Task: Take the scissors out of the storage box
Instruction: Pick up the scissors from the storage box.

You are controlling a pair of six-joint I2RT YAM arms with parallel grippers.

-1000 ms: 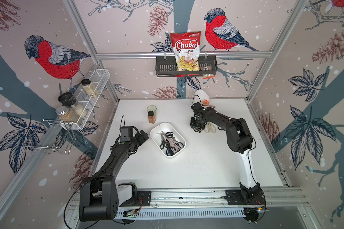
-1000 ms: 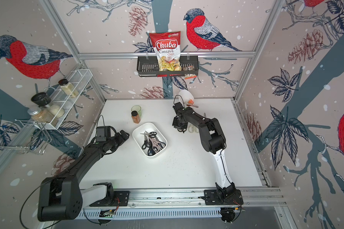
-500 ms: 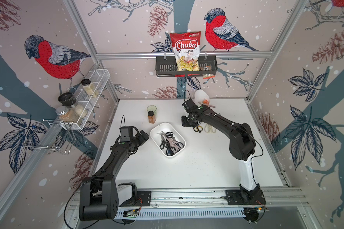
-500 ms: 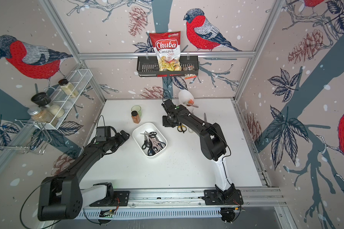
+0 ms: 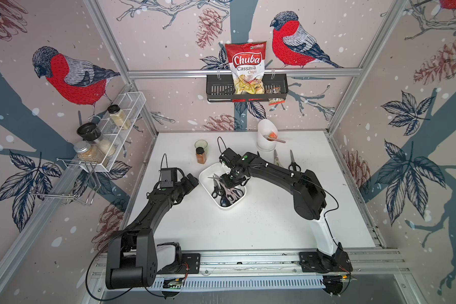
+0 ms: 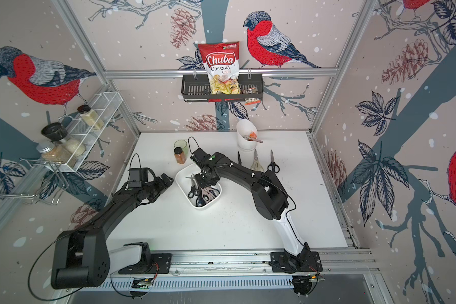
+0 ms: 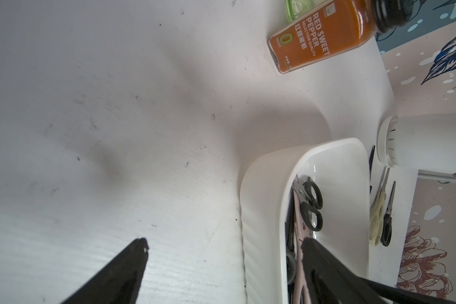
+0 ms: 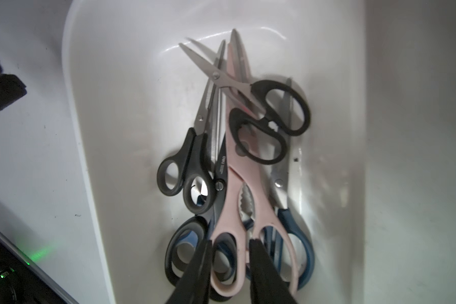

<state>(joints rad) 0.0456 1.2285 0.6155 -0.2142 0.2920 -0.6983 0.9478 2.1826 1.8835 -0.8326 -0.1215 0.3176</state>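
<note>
The white storage box sits mid-table with several scissors piled inside. My right gripper hangs over that pile. In the right wrist view the right gripper is open only a little, its fingers either side of one loop of the pinkish-beige scissors, not pressing it. Black-handled and blue-handled pairs lie around it. My left gripper is open wide and empty beside the box wall. A cream pair and a black pair lie on the table behind.
An orange spice bottle and a green glass stand behind the box. A tall white holder is at the back. A black basket with a chips bag hangs on the back wall, a wire rack on the left wall.
My right arm has swung from the back right, by the scissors lying on the table, leftward to above the storage box. Its jaws kept the same gap. The left arm has not moved.
</note>
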